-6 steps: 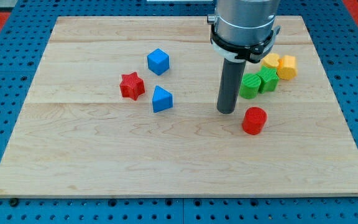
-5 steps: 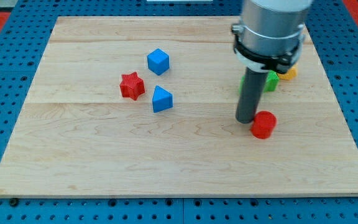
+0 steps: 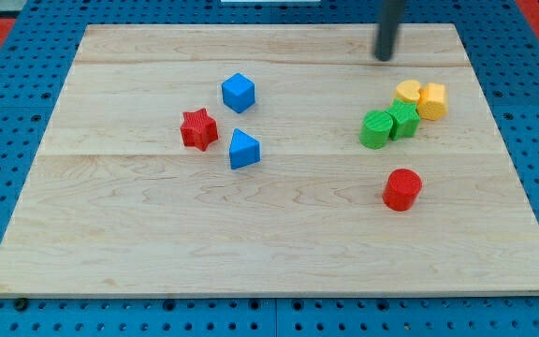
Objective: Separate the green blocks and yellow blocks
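Observation:
Two green blocks sit touching at the view's right: a rounded one (image 3: 376, 129) and a star-shaped one (image 3: 403, 119). Right behind them are two yellow blocks, one (image 3: 407, 92) touching the green star and one (image 3: 431, 100) to its right. All of them form one tight cluster. My tip (image 3: 385, 57) is near the board's top edge, above the cluster and apart from it, touching no block.
A red cylinder (image 3: 402, 189) stands below the cluster. A blue cube (image 3: 238, 92), a red star (image 3: 198, 128) and a blue triangular block (image 3: 243, 149) lie left of centre. The wooden board (image 3: 157, 243) rests on a blue pegboard.
My rod moved from beside the red cylinder up to the board's top edge. The red cylinder was nudged slightly right and down. The green and yellow blocks show again, unmoved.

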Controlling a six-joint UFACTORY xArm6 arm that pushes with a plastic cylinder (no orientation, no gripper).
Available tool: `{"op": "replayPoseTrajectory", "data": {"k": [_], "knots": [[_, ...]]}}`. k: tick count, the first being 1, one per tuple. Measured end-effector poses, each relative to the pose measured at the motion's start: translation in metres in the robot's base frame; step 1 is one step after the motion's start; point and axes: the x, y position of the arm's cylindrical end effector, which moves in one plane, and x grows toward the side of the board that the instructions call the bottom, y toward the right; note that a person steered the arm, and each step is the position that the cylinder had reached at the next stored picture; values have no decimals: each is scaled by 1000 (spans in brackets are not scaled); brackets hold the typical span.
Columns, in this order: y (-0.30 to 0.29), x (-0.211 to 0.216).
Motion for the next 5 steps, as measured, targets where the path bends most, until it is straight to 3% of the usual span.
{"op": "replayPoseTrajectory", "data": {"k": [2, 5], "knots": [[35, 34], [-2, 102]]}}
